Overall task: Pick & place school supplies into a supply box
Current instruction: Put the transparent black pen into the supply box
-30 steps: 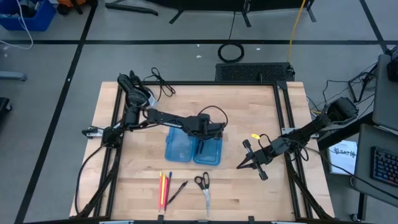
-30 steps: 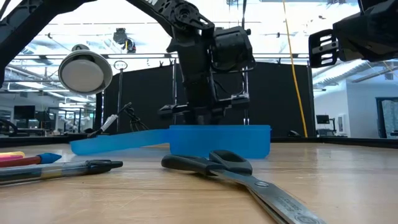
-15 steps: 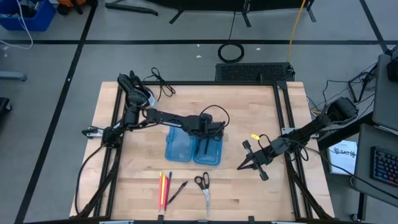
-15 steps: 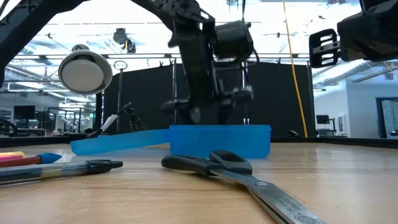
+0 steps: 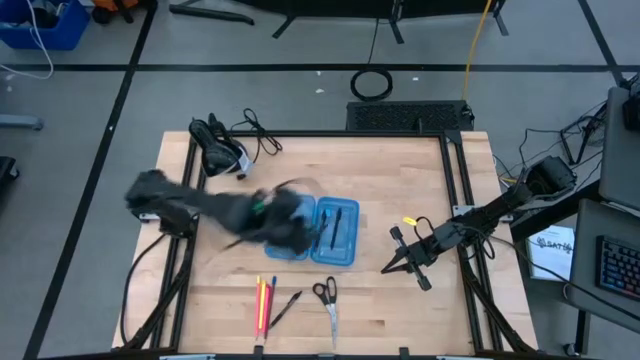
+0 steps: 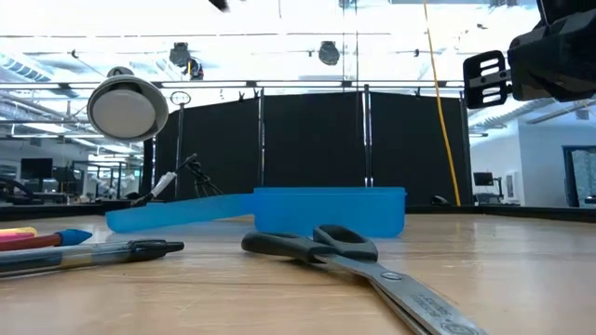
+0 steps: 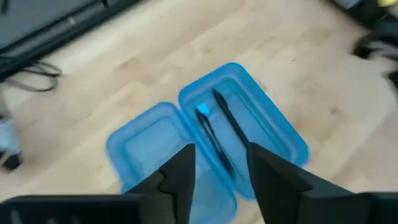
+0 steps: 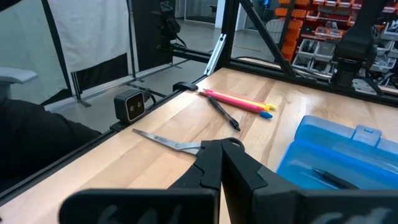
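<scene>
While blurred, left claw (image 7: pixel 217 168) gapes, supply box (image 5: pixel 335 238) half-hidden

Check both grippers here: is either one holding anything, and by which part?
Nothing is held. The left gripper is open and empty above the supply box. The right gripper is shut on nothing, hovering off the table.

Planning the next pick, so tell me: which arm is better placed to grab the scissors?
Probably right: the right gripper sits beside the scissors, facing them, while the left gripper hangs open above the supply box, farther off.
</scene>
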`<state>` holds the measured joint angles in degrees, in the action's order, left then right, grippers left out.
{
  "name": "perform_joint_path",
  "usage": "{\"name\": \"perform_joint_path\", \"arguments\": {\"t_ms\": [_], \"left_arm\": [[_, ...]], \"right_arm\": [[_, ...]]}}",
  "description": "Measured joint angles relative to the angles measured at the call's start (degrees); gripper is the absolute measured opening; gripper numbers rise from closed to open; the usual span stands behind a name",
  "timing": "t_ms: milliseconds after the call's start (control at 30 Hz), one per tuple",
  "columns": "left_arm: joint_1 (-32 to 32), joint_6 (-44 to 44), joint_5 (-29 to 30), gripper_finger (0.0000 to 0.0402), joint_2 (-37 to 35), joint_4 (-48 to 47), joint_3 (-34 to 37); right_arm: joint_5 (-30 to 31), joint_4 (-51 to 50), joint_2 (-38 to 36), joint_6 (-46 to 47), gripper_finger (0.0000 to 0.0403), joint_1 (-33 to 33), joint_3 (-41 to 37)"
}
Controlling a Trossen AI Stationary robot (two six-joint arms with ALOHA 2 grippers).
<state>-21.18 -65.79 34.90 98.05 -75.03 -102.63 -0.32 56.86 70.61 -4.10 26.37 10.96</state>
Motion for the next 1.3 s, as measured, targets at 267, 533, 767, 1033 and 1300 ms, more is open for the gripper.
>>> {"name": "perform_joint_path", "arguments": {"t_ms": [267,533,767,1033,1300], "left_arm": [[-19.73,-23.43,10.59,0.005,-7.4,-4.6,11.34],[-23.03,-26.68,4.97,0.0015,-7.25,12.7,29.9],[-16.17,-14.32,-10.39,0.0007,-3.73,33.26,37.86],[-9.05,3.09,-25.44,0.001,8.03,26.01,24.99],[-9.53,12.4,-30.38,0.0022,16.35,25.51,12.96]], "right_arm": [[0.02,1.01,0.0,-2.79,0.0,0.0,0.0],[0.2,0.83,0.02,-5.41,0.0,-0.82,0.0],[0.22,-2.41,0.0,-7.63,0.0,-1.68,0.0],[0.31,1.5,0.02,-15.09,0.0,-1.68,-0.04],[0.3,-2.18,0.0,-16.13,0.0,-1.68,-0.04]]}}
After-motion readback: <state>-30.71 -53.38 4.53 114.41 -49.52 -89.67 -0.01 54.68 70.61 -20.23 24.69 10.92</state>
